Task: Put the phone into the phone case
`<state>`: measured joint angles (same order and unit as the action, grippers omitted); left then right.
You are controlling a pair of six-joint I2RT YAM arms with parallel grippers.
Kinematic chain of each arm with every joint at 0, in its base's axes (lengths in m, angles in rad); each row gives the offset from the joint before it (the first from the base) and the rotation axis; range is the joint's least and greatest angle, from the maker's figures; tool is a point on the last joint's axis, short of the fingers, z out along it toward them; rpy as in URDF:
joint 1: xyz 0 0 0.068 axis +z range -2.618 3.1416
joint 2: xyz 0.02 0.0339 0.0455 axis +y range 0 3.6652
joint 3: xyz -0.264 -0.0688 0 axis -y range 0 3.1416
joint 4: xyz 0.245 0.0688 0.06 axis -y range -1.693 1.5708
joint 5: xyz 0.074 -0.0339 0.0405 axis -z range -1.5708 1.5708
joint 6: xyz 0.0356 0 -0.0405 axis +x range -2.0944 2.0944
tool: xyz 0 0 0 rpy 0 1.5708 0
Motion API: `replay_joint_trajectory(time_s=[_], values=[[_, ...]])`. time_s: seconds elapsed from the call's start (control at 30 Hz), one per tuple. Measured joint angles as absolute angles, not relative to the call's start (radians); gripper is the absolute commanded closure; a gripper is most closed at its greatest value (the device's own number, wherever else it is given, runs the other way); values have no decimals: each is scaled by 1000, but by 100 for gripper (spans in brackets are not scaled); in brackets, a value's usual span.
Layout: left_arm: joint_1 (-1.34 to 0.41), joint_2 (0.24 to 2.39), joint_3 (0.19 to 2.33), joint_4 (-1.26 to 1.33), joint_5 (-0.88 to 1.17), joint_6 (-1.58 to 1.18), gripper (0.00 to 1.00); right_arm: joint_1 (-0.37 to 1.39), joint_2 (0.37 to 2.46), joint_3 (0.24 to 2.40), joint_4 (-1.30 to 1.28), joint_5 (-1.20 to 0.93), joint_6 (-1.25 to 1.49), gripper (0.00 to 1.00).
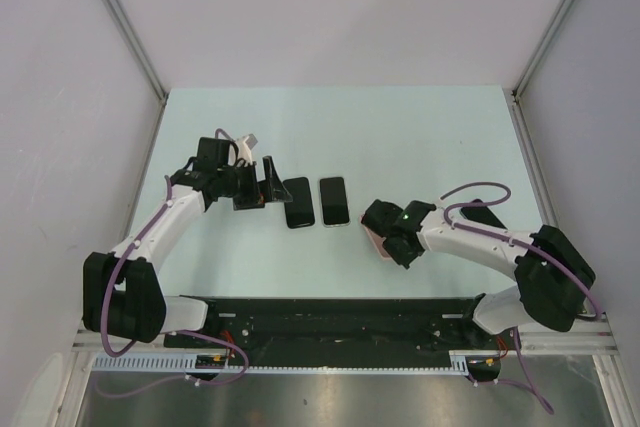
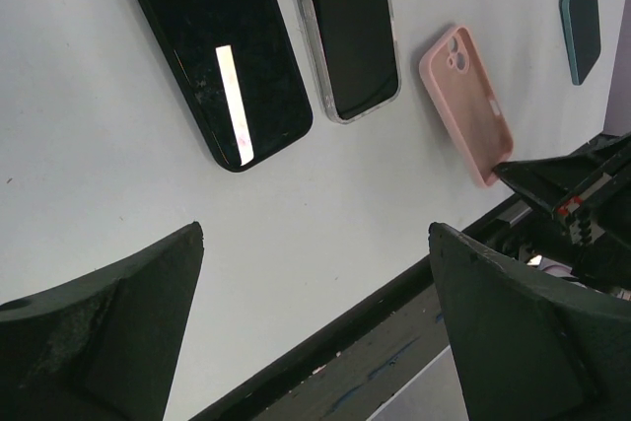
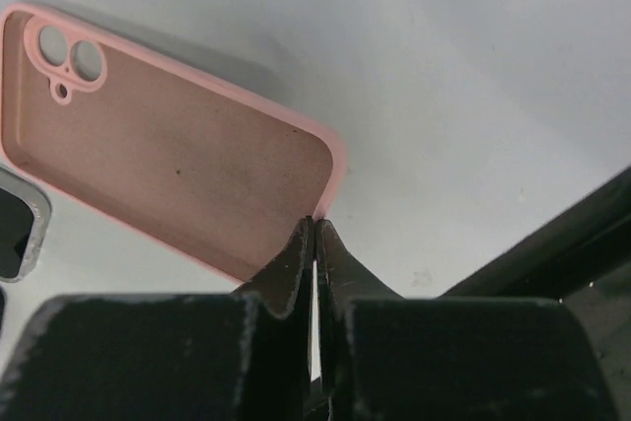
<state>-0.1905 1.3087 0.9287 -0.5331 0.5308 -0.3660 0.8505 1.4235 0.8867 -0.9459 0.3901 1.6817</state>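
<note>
staging step: your right jaws pinch the pink case (image 3: pixel 168 155) rim, left jaws spread beside the black phone (image 2: pixel 222 46); next likely needs a square phone grasp.

- We find no text, brand, number or sign that can be read in any of the three views.
- Black phone (image 2: pixel 222 56): the glass carries only a bright reflected bar, no lettering.
- Second phone (image 2: pixel 350 27), with a pale rim: dark face, no marking we can read.
- Pink case (image 3: pixel 168 165): plain inner surface, a few dark specks, no logo.
- Teal case (image 2: pixel 582 22): too small for us to tell.
</note>
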Motion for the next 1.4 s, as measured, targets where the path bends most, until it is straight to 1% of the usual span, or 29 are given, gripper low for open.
replay_joint_trajectory(time_s=[0.1,0.2,0.3,0.33,0.5,0.57,0.6,0.63,0.73,0.8,0.83,0.87,0.9,0.93,0.97,1.13,1.27,1.4], values=[[-191,1309,928,-533,531,-366,0,917,1424,880,-974,396,1785,100],[-193,1309,928,-533,530,-366,0,941,1430,878,-977,396,1827,100],[-194,1309,928,-533,531,-366,0,954,1447,877,-975,400,1849,96],[-194,1309,928,-533,531,-366,0,955,1455,877,-975,400,1852,93],[-196,1309,928,-533,530,-366,0,959,1474,877,-974,399,1855,87],[-197,1309,928,-533,530,-366,0,961,1476,877,-973,399,1850,82],[-197,1309,928,-533,530,-366,0,962,1476,877,-970,400,1844,77],[-197,1309,928,-533,530,-366,0,963,1476,877,-963,404,1827,67],[-197,1307,928,-533,530,-366,0,968,1469,876,-926,434,1766,59],[-198,1303,928,-533,531,-366,0,971,1446,875,-890,466,1694,53],[-199,1301,928,-533,531,-366,0,971,1428,873,-862,483,1628,47],[-199,1298,928,-533,531,-366,0,968,1410,872,-824,498,1554,42],[-199,1295,928,-533,531,-366,0,957,1394,872,-785,506,1479,35],[-199,1293,928,-533,531,-366,0,947,1382,872,-746,507,1406,23],[-200,1291,928,-532,532,-366,0,925,1373,873,-697,496,1302,18],[-204,1290,928,-532,542,-366,0,754,1369,902,-562,430,841,13],[-207,1288,927,-529,547,-366,1,635,1368,958,-542,386,534,16],[-207,1283,927,-525,550,-366,0,491,1368,1028,-548,334,311,14]])
